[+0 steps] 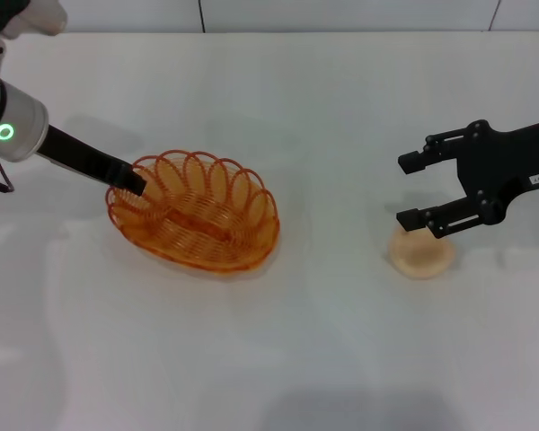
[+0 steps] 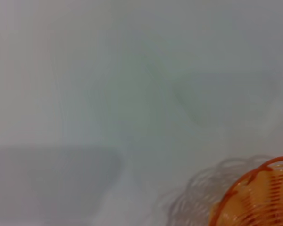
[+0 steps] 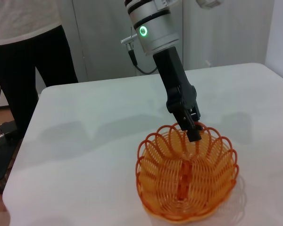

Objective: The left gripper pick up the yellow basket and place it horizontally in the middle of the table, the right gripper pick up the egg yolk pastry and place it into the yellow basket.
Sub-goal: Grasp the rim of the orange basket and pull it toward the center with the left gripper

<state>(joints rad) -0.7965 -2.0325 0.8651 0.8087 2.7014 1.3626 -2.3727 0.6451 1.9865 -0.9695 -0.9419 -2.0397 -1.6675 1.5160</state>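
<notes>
The yellow basket (image 1: 202, 215) lies on the white table (image 1: 296, 99), left of the middle, and looks slightly tipped. My left gripper (image 1: 131, 180) is at the basket's left rim with its fingers pinched on the rim loops; the right wrist view shows this too, gripper (image 3: 192, 129) on basket (image 3: 179, 188). A part of the basket (image 2: 259, 197) shows in the left wrist view. The egg yolk pastry (image 1: 422, 255) sits on the table at the right. My right gripper (image 1: 411, 189) is open and empty, just above and behind the pastry.
In the right wrist view a person (image 3: 23, 47) in dark trousers stands beyond the table's far edge, with cables on the floor there. Bare white table lies between the basket and the pastry.
</notes>
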